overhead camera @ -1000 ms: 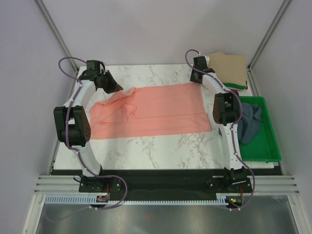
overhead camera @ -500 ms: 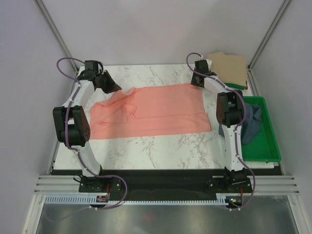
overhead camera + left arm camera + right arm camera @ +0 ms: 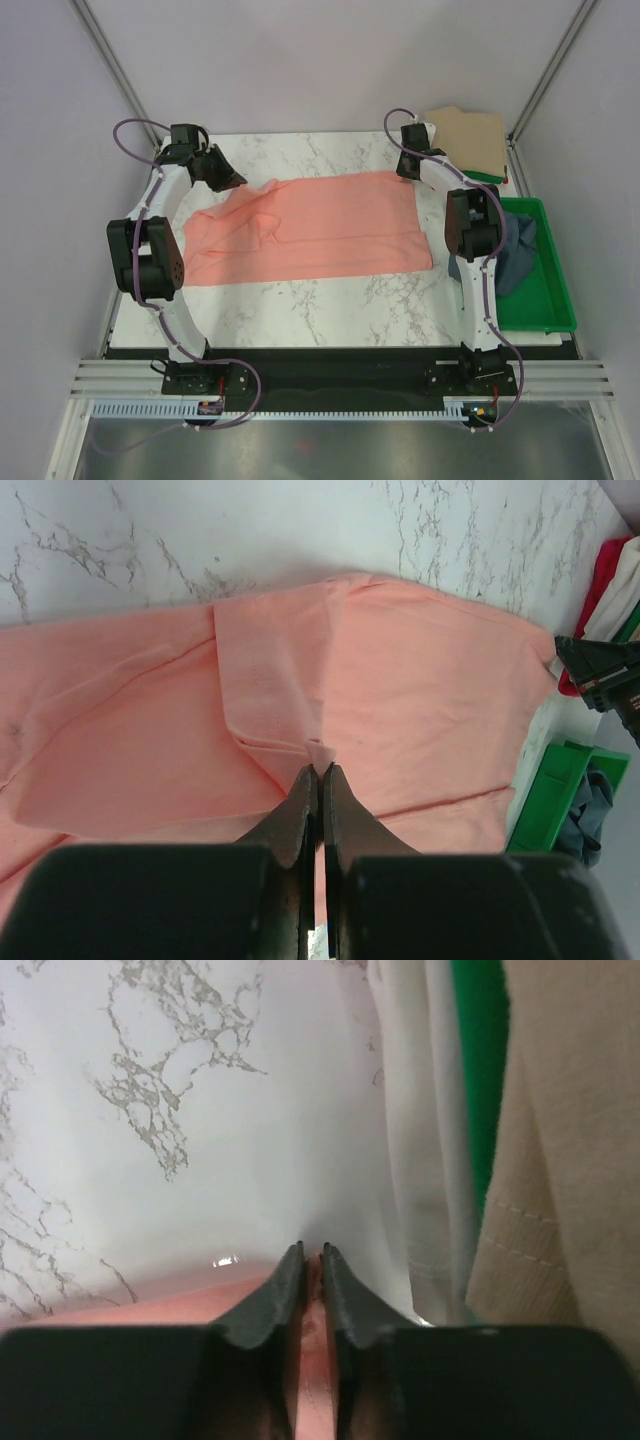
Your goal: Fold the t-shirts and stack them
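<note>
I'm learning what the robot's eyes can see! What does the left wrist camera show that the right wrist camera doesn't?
Only the left wrist view shows the green tray with the blue-grey shirt in it, and most of the pink shirt spread out. Only the right wrist view shows the tan shirt, close up. Both show the marble table and pink cloth at that arm's own fingers: the left end effector is shut on it and the right end effector is still closing on it.

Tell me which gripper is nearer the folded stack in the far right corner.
Right. The right gripper is closing on the salmon-pink shirt at its corner just beside the folded stack; the left gripper grips that shirt at its opposite, left end.
</note>
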### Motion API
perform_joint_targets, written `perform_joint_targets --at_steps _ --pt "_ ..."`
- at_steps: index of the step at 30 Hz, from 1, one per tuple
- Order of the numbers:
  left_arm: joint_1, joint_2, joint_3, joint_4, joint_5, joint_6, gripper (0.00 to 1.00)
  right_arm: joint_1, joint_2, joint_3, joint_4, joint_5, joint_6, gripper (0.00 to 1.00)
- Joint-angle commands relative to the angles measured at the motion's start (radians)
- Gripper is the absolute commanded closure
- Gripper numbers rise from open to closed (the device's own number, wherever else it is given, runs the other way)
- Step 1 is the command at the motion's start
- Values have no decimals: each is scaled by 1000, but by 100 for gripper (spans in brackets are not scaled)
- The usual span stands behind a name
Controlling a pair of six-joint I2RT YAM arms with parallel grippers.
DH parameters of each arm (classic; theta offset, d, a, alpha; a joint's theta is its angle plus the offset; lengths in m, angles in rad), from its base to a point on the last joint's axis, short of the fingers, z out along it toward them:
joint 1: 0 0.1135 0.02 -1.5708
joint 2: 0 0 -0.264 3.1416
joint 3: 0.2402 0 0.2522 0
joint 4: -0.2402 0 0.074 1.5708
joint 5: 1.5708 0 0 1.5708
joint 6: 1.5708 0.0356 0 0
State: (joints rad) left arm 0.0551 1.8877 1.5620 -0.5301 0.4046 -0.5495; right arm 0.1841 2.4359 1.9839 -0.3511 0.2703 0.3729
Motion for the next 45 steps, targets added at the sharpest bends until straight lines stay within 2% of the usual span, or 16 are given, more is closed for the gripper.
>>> perform_joint_targets --at_steps 1,2,5,11,16,21,26,35,42,45 --pt "8 -42 -2 2 46 5 98 11 31 -19 -32 -49 23 81" --pt "8 -42 -2 2 46 3 98 12 35 -13 -32 -49 21 89" --pt "8 -38 -2 2 48 5 98 14 38 4 -32 -62 26 100" --pt "17 -56 6 1 51 29 98 23 -3 12 -32 -86 9 100" --pt "17 -136 3 -8 -30 79 98 26 -127 -63 -9 -121 -23 100" --pt "18 -163 26 -57 28 77 98 26 -257 -169 21 -192 -31 100" --pt "17 -260 -75 -79 -9 98 98 26 -408 -356 84 -217 -20 100" --pt "17 -458 -272 -100 -130 174 98 11 -595 -617 142 -118 -20 100" --pt "19 -578 -368 -133 -280 198 98 -17 -641 -724 178 -125 -25 100" --pt "20 -633 -402 -136 -282 198 98 -25 -660 -761 192 -126 -22 100"
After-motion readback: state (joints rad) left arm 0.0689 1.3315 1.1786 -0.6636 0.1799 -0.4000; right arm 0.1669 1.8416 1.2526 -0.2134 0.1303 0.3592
